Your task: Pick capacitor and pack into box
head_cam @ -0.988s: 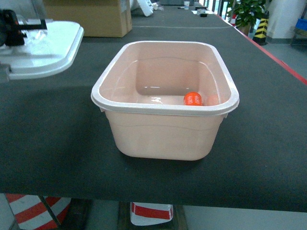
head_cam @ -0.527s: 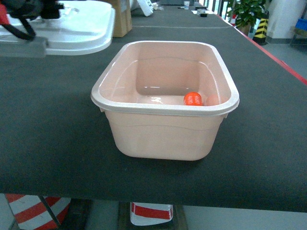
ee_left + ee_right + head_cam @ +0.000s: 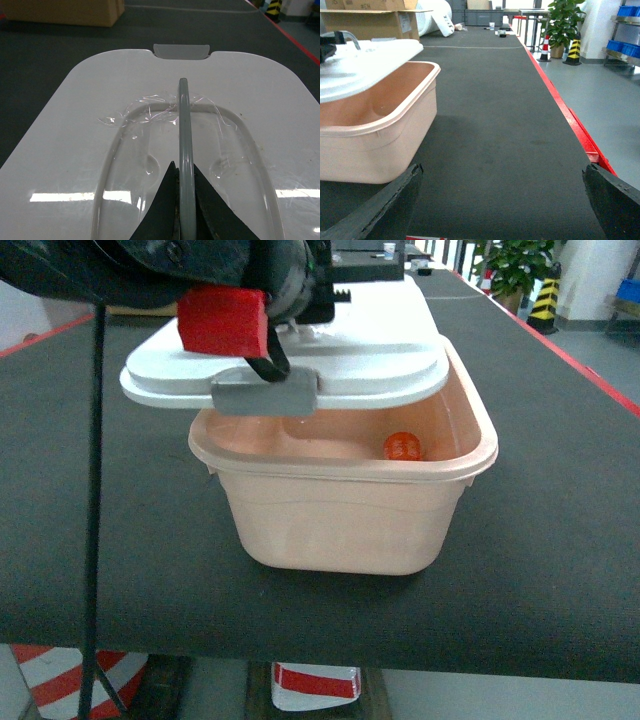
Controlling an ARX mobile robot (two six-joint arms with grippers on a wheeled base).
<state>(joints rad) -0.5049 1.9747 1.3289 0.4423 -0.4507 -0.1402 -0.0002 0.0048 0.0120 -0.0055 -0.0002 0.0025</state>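
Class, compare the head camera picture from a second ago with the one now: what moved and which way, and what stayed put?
The white lid, held by its grey handle in the left claw, moved from the far left of the table rightward and now sits over the pink tub, covering most of the opening but not yet closed. The tub and the orange capacitor inside it stayed where they were.

Lid held over the open tub on the dark desk

The pale peach box (image 3: 345, 510) stands on the black desk (image 3: 540, 540), with the orange capacitor (image 3: 403, 447) lying inside near its right wall. The white lid (image 3: 300, 365) hangs tilted above the box's left and rear part, its grey latch (image 3: 265, 397) facing the camera. The left arm (image 3: 200, 270) with a red block (image 3: 223, 320) sits over the lid; its jaws are shut on the lid's handle.
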